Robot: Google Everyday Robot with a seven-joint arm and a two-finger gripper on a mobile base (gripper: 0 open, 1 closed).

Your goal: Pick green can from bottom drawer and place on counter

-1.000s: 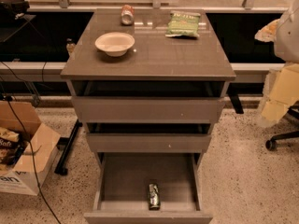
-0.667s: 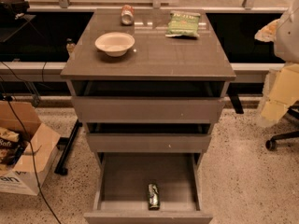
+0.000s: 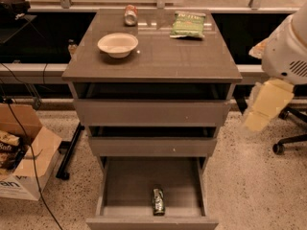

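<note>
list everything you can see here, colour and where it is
green can: 1, dark green, lying in the bottom drawer near its front
bottom drawer: 1, grey-brown, pulled open
top drawer: 1, grey-brown, slightly open
middle drawer: 1, grey-brown, slightly open
counter: 1, grey-brown, top of the cabinet
bowl: 1, white, counter's left side
red can: 1, red-orange, back of counter
snack bag: 1, green, counter's back right
cardboard box: 1, brown, floor at left
chair base: 1, black, floor at right
robot arm: 1, white, right edge
gripper: 1, pale yellow, right of the cabinet, level with the top drawer
</note>
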